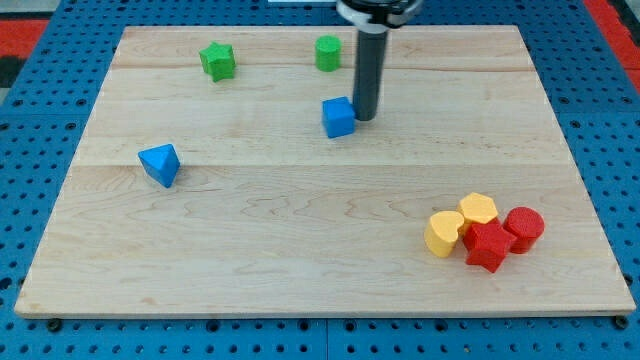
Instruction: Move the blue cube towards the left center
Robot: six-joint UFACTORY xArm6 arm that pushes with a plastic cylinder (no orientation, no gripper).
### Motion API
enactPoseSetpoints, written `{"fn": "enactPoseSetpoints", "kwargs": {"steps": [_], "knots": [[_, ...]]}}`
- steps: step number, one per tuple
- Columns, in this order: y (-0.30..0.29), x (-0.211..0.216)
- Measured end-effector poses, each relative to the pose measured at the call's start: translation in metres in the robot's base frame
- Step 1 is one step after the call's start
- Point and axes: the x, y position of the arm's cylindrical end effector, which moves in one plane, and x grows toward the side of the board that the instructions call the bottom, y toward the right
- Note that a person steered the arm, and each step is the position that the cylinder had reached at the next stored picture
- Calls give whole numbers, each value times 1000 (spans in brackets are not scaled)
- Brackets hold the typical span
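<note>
- The board [300, 200] is a pale wooden top lying on a blue pegboard [40, 120]; every place below is given from the blue cube.
- The blue cube [339, 117] sits in the upper middle of the board, a little toward the view's right of centre, well apart from the left edge.
- My tip [364, 118] is just at the cube's right side, touching it or nearly so; the exact contact cannot be made out.
- The rod [368, 70] rises straight from the tip toward the view's top, where it meets the dark mount at the frame edge.
- There is no pincer on this arm, only the rod, so nothing is apart, together or clamped.
- A green cylinder [328, 53] stands near the cube, toward the view's top and slightly to its left, just beside the rod.
- A green star-like block [217, 61] lies up and to the left of the cube, farther off than the cylinder.
- A blue triangular block [160, 164] lies well to the cube's left and a little lower, near the board's left side.
- Well down and to the right of the cube, four blocks huddle together: a yellow heart-like block [443, 234], a yellow hexagonal block, a red star-like block [487, 246] and a red cylinder [524, 227].
- In that cluster the blocks touch or nearly touch one another.
</note>
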Motion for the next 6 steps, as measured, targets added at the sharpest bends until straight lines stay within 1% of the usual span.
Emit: {"fn": "enactPoseSetpoints", "kwargs": {"steps": [1, 2, 4, 5, 6], "knots": [[-44, 17], [-65, 44], [-147, 29], [-179, 30], [-199, 34]]}}
